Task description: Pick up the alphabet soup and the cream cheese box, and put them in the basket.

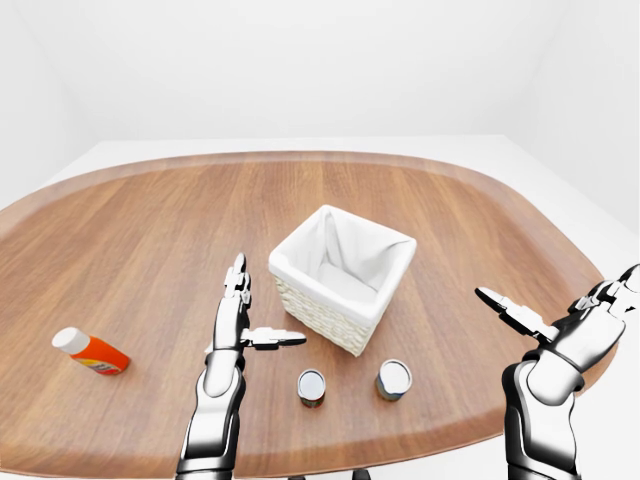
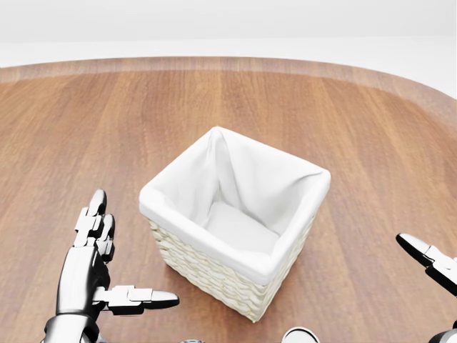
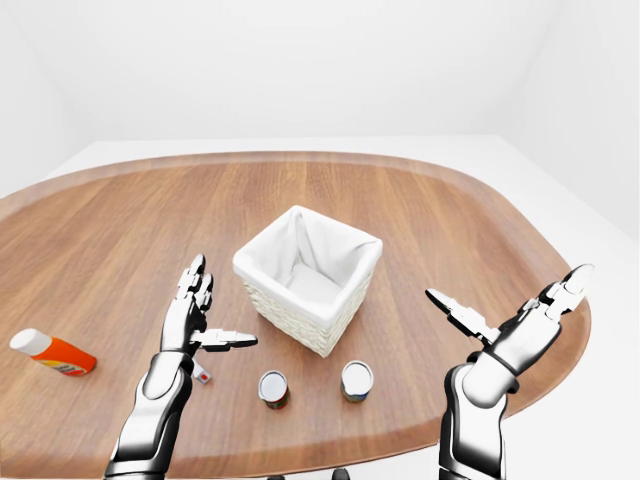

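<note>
Hands: left hand (image 1: 238,318) and right hand (image 3: 520,325) hover with fingers spread, holding nothing, likely readying a reach
Cans: two cans (image 3: 273,388) (image 3: 356,379) stand near the bench (image 1: 150,230) edge, below the basket (image 1: 342,275); which is soup I cannot tell
Cream cheese: not identifiable
Room: wide bare wood around; bottle (image 1: 90,351) lies far left

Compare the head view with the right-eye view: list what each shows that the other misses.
Head view only: nothing extra; the cans are cut off at its bottom edge.

Right-eye view only: two whole cans, one red-labelled and one blue-labelled, an orange bottle lying at left, and a small white item.

Both: the basket, the table, the open left hand and right hand.
</note>
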Robot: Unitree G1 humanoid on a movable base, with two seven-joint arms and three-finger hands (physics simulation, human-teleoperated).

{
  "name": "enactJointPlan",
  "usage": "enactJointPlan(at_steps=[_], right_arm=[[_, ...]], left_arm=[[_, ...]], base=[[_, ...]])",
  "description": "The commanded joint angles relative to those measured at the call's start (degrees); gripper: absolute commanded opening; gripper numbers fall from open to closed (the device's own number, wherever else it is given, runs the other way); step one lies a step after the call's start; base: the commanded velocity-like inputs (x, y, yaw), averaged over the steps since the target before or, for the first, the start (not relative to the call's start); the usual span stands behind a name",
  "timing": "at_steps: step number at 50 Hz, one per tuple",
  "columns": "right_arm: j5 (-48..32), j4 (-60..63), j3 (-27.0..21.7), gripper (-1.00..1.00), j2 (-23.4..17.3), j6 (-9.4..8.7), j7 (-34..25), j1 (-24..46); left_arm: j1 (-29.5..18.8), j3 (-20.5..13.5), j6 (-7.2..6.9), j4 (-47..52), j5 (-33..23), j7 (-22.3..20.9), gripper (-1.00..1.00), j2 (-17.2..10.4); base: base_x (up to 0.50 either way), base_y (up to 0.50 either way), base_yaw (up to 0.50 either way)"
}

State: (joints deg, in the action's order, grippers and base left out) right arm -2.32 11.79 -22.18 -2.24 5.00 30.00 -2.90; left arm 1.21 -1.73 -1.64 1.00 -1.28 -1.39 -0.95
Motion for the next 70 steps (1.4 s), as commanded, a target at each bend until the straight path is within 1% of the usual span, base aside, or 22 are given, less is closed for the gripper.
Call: enactJointPlan(at_steps=[1,8,10,12,14,20,23,27,30,34,36,37,40,42,48,50,55,56,57,61,64,70], right_arm=[[0.0,0.1,0.1,1.00,0.0,0.00,0.0,0.1],[0.2,0.2,0.0,1.00,0.0,0.00,0.0,0.0],[0.1,-0.1,0.0,1.00,0.0,0.00,0.0,0.1],[0.1,0.3,0.0,1.00,0.1,0.00,0.0,0.0],[0.2,0.8,0.0,1.00,0.1,0.00,0.0,-0.2],[0.2,0.3,0.1,1.00,0.1,0.00,0.0,-0.1],[0.3,0.3,0.0,1.00,0.1,0.00,0.0,-0.1],[0.2,-0.7,0.0,1.00,-0.1,0.00,0.0,0.1],[0.4,0.4,0.0,1.00,0.0,0.00,0.0,-0.1],[0.4,-0.2,-0.1,1.00,0.0,0.00,0.0,0.2],[0.3,0.7,-0.1,1.00,0.1,0.00,0.0,0.0],[0.5,0.6,-0.1,1.00,0.0,0.00,0.0,0.1],[0.2,0.5,-0.1,1.00,0.0,0.00,0.0,0.1],[0.3,0.2,-0.1,1.00,0.0,0.00,0.0,0.1],[0.2,0.3,-0.1,1.00,-0.1,0.00,0.0,0.2],[0.1,0.1,-0.1,1.00,-0.1,0.00,0.0,0.3],[0.5,-0.1,-0.2,1.00,-0.3,0.00,0.0,0.5],[0.5,0.1,-0.2,1.00,-0.3,0.00,0.0,0.5],[0.4,0.1,-0.2,1.00,-0.3,0.00,0.0,0.6],[0.5,-0.2,-0.1,1.00,-0.4,0.00,0.0,0.7],[0.6,0.0,-0.1,1.00,-0.4,-0.12,0.0,0.7],[0.0,-0.8,0.1,1.00,-0.5,0.00,0.0,0.9]], left_arm=[[-0.7,-0.5,-0.19,-1.6,-0.9,1.4,1.00,-0.2],[-0.8,-0.7,-0.44,-1.7,0.1,1.2,1.00,-0.2],[-1.0,-0.7,-0.04,-2.3,0.1,1.2,1.00,-0.3],[-0.8,-0.7,-0.73,-1.5,0.2,1.2,1.00,-0.2],[-1.1,-0.8,-0.08,-2.5,0.2,1.1,1.00,-0.3],[-0.6,-0.6,-1.45,-1.0,0.2,1.0,1.00,-0.2],[-0.4,-0.5,-1.76,-0.8,0.2,0.9,1.00,-0.2],[-0.7,-0.4,-1.21,-1.9,0.0,0.8,1.00,-0.2],[-0.3,-0.2,-2.15,-0.6,-0.2,0.8,1.00,-0.1],[0.1,-0.2,-1.70,-0.1,-0.1,0.6,1.00,-0.1],[0.5,-0.6,-0.81,0.9,-0.1,1.0,1.00,-0.1],[1.3,-1.4,-2.04,3.4,1.4,1.0,1.00,0.1],[2.1,-1.6,-3.36,5.6,-0.2,2.4,1.00,-0.3],[2.5,-1.9,-3.36,6.5,-0.6,2.9,1.00,-0.2],[5.8,-1.9,-3.36,14.7,-9.6,3.7,1.00,-1.4],[7.0,-2.6,-3.36,16.8,-15.2,2.5,1.00,-3.2],[7.2,-5.3,-3.36,23.1,-23.5,1.0,1.00,-1.8],[7.2,-5.5,-3.36,24.3,-25.8,1.4,1.00,-2.0],[6.7,-4.9,-3.36,25.7,-31.5,1.2,1.00,-3.1],[5.7,-5.6,-3.36,29.5,-35.4,-2.1,1.00,-2.2],[5.7,-5.4,-3.36,28.7,-40.7,-1.9,1.00,-2.9],[7.8,-5.0,-3.36,30.9,-47.0,-6.2,1.00,-3.0]], base=[[0.21,0.00,0.00],[0.21,0.00,0.00],[0.21,0.00,0.00],[0.21,0.00,0.00],[0.21,0.00,0.00],[0.21,0.00,0.00],[0.21,0.01,0.00],[0.21,0.01,0.00],[0.21,0.01,0.00],[0.13,0.01,0.00],[0.00,0.00,0.00],[0.00,0.00,0.00],[0.00,0.00,0.00],[0.00,0.00,0.00],[0.00,0.00,0.00],[0.00,0.00,0.00],[0.00,0.00,0.00],[0.00,0.00,0.00],[0.00,0.00,0.00],[0.00,0.00,0.00],[0.00,0.00,0.00],[0.00,0.00,0.00]])
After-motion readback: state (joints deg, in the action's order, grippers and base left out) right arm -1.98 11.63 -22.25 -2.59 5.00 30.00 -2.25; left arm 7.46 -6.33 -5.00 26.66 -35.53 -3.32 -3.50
